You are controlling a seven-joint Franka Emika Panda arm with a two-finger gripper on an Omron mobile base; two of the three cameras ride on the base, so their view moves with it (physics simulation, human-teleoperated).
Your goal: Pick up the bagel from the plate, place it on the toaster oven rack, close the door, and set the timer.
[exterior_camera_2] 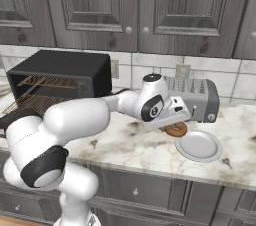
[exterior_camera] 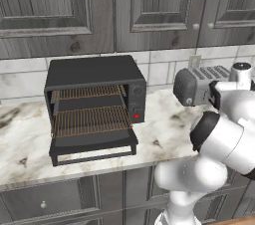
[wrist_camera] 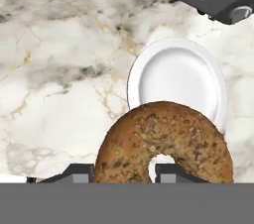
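Note:
The speckled golden-brown bagel point(wrist_camera: 163, 143) hangs between my fingertips, lifted off the counter, with my gripper point(wrist_camera: 124, 174) shut on it. In the right base view the bagel point(exterior_camera_2: 176, 130) sits under my gripper point(exterior_camera_2: 175, 123), just left of and above the light-grey plate point(exterior_camera_2: 198, 146). Below the bagel, the plate point(wrist_camera: 178, 79) lies bare. The black toaster oven point(exterior_camera: 94, 99) stands far to the left with its door point(exterior_camera: 94, 152) dropped open. Its copper-brown rack point(exterior_camera: 91, 119) is bare and slid partly forward.
A silver toaster point(exterior_camera_2: 197, 97) stands right behind the plate, close to my hand. Grey cabinet doors point(exterior_camera: 149, 5) hang above the marble counter point(exterior_camera: 164, 134). The oven's knobs point(exterior_camera: 137, 102) are on its right side, and a second rack point(exterior_camera: 88, 92) sits higher inside.

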